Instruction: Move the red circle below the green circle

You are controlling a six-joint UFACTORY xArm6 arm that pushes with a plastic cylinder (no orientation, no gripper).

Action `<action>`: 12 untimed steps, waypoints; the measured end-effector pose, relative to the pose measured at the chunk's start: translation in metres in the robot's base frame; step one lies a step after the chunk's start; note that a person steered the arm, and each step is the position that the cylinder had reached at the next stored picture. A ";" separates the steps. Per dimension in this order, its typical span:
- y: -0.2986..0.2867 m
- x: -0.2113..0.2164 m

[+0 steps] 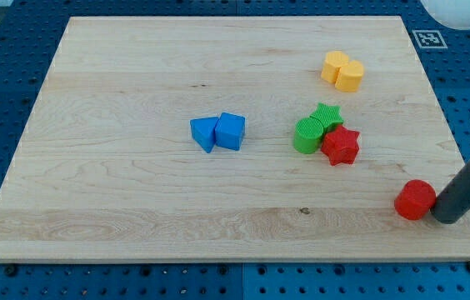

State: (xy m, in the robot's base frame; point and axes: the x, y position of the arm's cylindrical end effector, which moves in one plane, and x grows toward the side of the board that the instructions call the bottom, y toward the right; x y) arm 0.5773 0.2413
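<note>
The small red circle block (pixel 415 199) sits near the wooden table's (pixel 135 225) bottom right corner. The tip (pixel 449 218) touches its right side. No pincer shows. The green circle block (pixel 307 135) lies up-left.

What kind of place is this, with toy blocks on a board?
Probably a robotics lab bench: a wooden board lies on a blue perforated table, a printed marker tag sits nearby, and my tip rests beside the red circle.
</note>
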 end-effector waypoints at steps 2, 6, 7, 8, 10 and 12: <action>-0.005 -0.002; -0.028 -0.002; -0.033 -0.002; -0.034 -0.002; -0.034 -0.011; -0.043 -0.014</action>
State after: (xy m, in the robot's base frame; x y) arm 0.5631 0.1983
